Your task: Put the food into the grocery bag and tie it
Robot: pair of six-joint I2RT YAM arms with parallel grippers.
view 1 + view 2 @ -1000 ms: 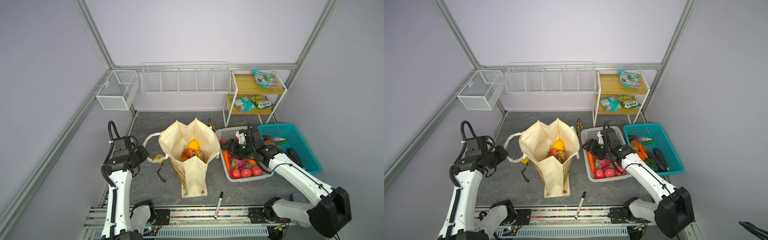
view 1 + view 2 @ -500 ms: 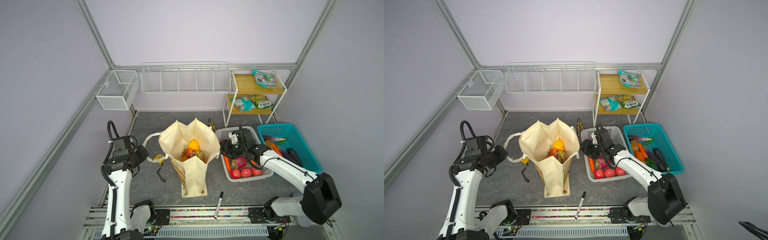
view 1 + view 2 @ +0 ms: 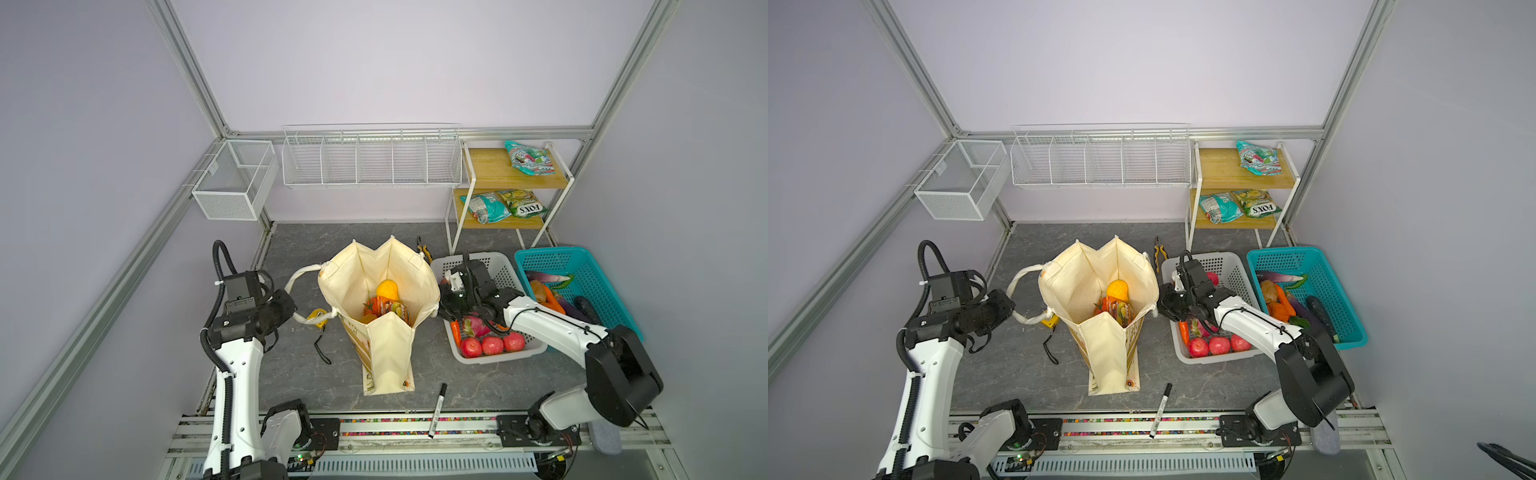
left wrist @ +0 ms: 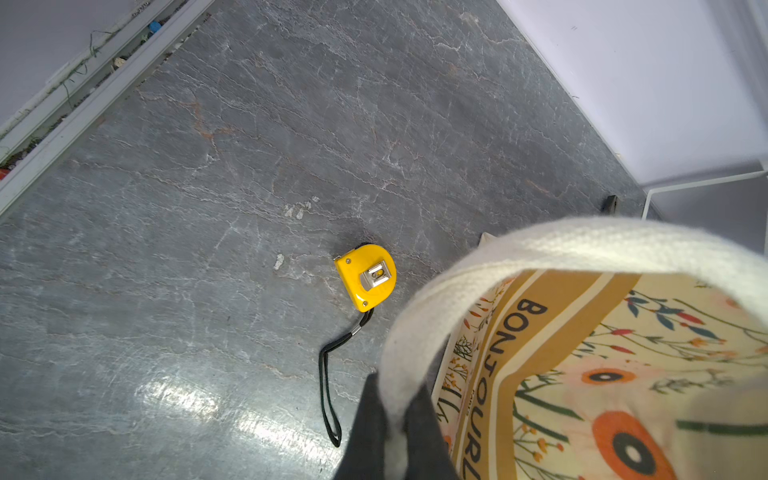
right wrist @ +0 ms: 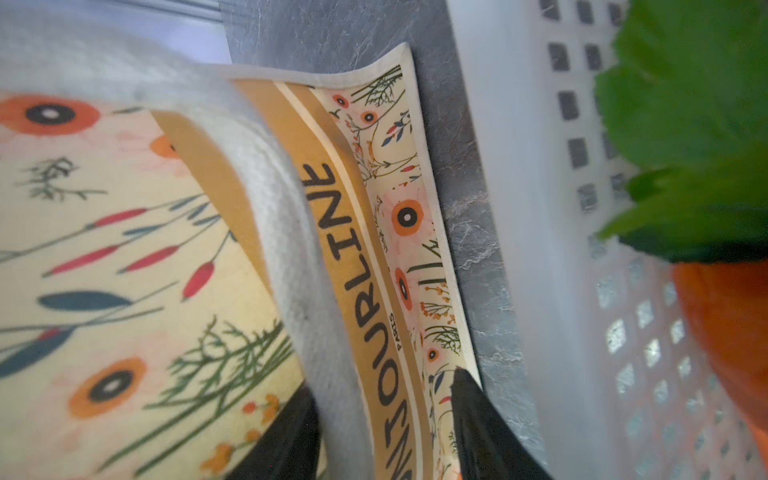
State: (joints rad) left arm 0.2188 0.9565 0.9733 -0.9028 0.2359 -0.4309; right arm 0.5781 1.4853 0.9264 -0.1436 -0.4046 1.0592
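1. Standing upright at the lower centre of both top views, the cream canvas tote bag with floral print [image 3: 392, 357] [image 3: 1106, 353] rests on the grey stone-pattern tabletop [image 3: 291, 374] with its mouth wide open.
2. Contents: a round yellow-orange toy fruit [image 3: 387, 289], a red-orange toy fruit [image 3: 371, 306] and a glossy orange snack packet [image 3: 395, 311] lie inside the tote bag. The packet's print is too small to read.
3. Left gripper [image 4: 395, 382] [image 3: 291, 311]: pressed together on a thick white rope handle [image 4: 561, 245] that loops out from the bag's left edge in both top views.
4. Right gripper [image 5: 382, 380] [image 3: 1160, 307]: its black fingers [image 5: 478, 424] are spread, one on each side of the second white rope handle [image 5: 286, 249] at the bag's right edge. A gap shows between the rope and one finger.
5. Lettering: the tan band [image 4: 505, 353] on the bag reads "BONJOURL" in the left wrist view. In the right wrist view it reads "JOURLINE", with a small "PARIS" beside it.
6. A green-yellow packet [image 3: 524, 203] on the lower board of the wooden shelf rack [image 3: 486, 166], upper right of the frame, reads "FOXS" upside down.
7. A yellow tape measure [image 4: 365, 276] with a black strap lies on the tabletop just left of the bag.
8. A white perforated plastic basket [image 3: 503, 356] just right of the bag holds three red toy fruits [image 3: 491, 345] and an orange toy carrot with green leaves [image 5: 723, 332]. A teal plastic basket [image 3: 552, 251] stands against it.
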